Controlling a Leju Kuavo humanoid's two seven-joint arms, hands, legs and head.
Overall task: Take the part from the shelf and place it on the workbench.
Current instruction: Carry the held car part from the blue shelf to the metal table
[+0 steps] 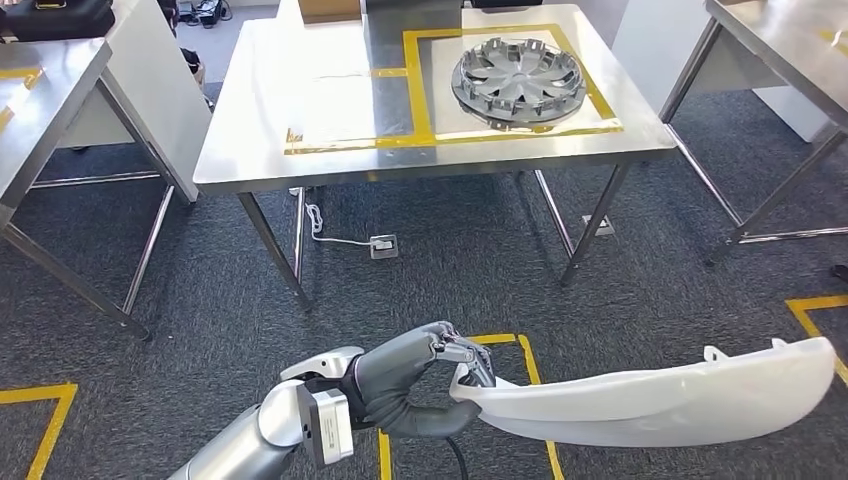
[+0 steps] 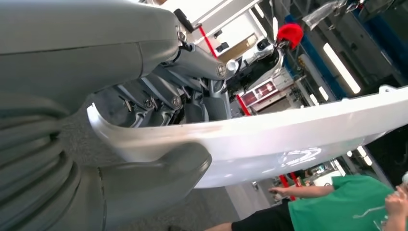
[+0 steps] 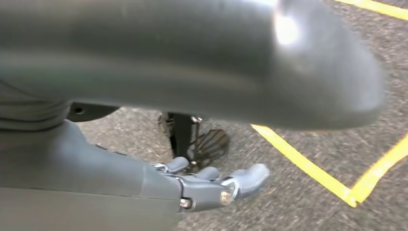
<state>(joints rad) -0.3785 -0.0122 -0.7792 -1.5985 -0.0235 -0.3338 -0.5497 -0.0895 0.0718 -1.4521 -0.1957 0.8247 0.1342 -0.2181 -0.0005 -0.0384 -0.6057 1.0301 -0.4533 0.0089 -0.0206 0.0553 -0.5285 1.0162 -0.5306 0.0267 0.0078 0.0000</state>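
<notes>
While we looked down from the head view, our left hand [image 1: 420, 380] sat at six o'clock, its fingers [image 1: 462, 352] curled over the top and its thumb under the near end of a long white part [image 1: 650, 398]. That part ran from the hand out toward four o'clock, held in the air above the grey carpet [image 1: 450, 270] with its yellow floor tape [image 1: 530, 365], well apart from the workbench [image 1: 300, 110]. The steel workbench stood at twelve o'clock, marked with yellow tape [image 1: 420, 90], and a grey wheel cover [image 1: 518, 80] lay on it at one o'clock inside the taped frame. More steel tables stood at ten o'clock and two o'clock.

From the left wrist view, we saw the left hand [image 2: 159, 130] clamped on the white part [image 2: 288, 139]: dark fingers [image 2: 159, 98] pressed on one face, the thick grey thumb [image 2: 154, 173] on the other. A person in a green shirt [image 2: 346, 207] stood beyond the part.

From the right wrist view, our right hand [image 3: 211, 185] hung over the carpet [image 3: 298, 202] near yellow floor tape [image 3: 308, 166], its fingers [image 3: 248, 175] loosely extended and apart, holding nothing.
</notes>
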